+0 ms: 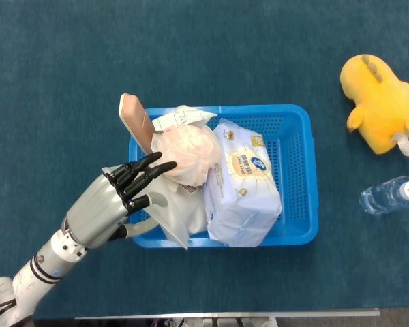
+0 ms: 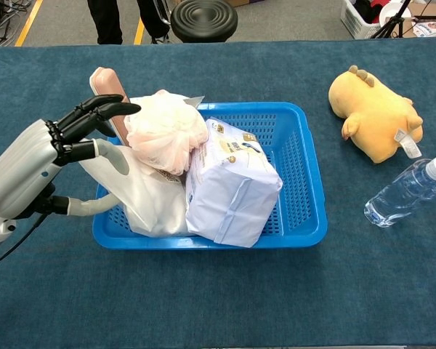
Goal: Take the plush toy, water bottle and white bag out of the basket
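The white bag (image 1: 180,214) (image 2: 149,193) stands at the left end of the blue basket (image 1: 300,170) (image 2: 305,167). My left hand (image 1: 112,204) (image 2: 40,156) is at the basket's left rim and has the bag's edge between its thumb below and a finger above, not yet gripped; its other fingers are spread toward a pink mesh puff (image 1: 187,153). The yellow plush toy (image 1: 382,102) (image 2: 374,113) lies on the table at the far right, outside the basket. The water bottle (image 1: 388,194) (image 2: 407,190) stands upright just in front of the toy. My right hand shows in neither view.
A white wipes pack (image 1: 245,187) (image 2: 232,185) leans in the basket's middle, over the near rim. A pink flat object (image 1: 135,119) sticks up at the far left corner. A black stool (image 2: 203,18) and a person's legs stand beyond the table.
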`<move>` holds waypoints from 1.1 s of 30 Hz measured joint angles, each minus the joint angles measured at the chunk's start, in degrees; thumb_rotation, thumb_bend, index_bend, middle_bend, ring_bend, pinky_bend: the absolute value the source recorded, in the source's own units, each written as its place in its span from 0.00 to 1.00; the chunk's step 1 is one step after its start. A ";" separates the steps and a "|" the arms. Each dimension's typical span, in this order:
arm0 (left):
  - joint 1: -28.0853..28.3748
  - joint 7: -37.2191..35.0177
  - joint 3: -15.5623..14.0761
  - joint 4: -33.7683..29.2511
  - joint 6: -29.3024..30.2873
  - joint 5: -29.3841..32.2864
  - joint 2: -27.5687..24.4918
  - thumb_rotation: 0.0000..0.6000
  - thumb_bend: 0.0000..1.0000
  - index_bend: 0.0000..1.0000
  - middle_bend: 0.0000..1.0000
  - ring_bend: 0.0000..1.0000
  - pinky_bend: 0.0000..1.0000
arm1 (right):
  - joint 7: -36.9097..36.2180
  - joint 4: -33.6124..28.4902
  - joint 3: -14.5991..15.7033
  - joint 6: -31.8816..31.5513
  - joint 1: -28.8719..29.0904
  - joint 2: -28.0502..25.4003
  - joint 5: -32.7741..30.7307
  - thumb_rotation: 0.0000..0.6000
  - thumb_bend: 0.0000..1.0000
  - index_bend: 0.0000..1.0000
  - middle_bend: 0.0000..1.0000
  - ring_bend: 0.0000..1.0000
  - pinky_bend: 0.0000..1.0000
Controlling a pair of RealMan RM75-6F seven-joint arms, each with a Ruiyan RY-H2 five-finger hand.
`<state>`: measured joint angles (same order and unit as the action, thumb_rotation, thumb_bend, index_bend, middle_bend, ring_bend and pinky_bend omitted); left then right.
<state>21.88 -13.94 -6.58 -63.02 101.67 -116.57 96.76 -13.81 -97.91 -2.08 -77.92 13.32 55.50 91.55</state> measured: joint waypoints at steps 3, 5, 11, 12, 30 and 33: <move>0.05 -0.04 -0.15 0.05 0.01 0.14 0.10 1.00 0.31 0.49 0.13 0.09 0.35 | -0.12 0.12 0.00 0.09 0.05 0.11 0.00 1.00 0.00 0.13 0.26 0.20 0.53; 0.07 -0.13 -0.19 0.11 0.11 0.32 0.18 1.00 0.36 0.49 0.13 0.09 0.35 | -0.14 0.20 0.01 0.21 0.11 0.17 0.00 1.00 0.00 0.13 0.26 0.20 0.53; 0.08 -0.61 -0.26 0.00 0.31 0.92 0.23 1.00 0.46 0.51 0.13 0.09 0.35 | -0.26 0.34 0.05 0.46 0.19 0.28 -0.13 1.00 0.00 0.13 0.26 0.20 0.53; 0.09 -0.51 -0.37 0.06 0.30 0.85 0.25 1.00 0.46 0.51 0.13 0.09 0.35 | -0.30 0.36 0.05 0.47 0.20 0.31 -0.14 1.00 0.00 0.13 0.26 0.20 0.53; -0.45 -0.90 -0.41 -0.93 1.49 1.99 1.02 1.00 0.48 0.80 0.16 0.12 0.39 | -1.00 1.01 0.12 0.41 0.07 0.57 -0.32 1.00 0.00 0.13 0.26 0.20 0.53; -0.42 -0.88 -0.26 -1.92 1.63 2.11 0.56 1.00 0.48 0.81 0.16 0.12 0.39 | -1.04 1.03 0.09 0.35 0.06 0.56 -0.33 1.00 0.00 0.13 0.26 0.20 0.53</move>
<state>21.45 -14.82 -6.85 -64.94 103.31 -114.46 97.32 -14.84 -96.88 -2.00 -77.57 13.39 56.05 91.23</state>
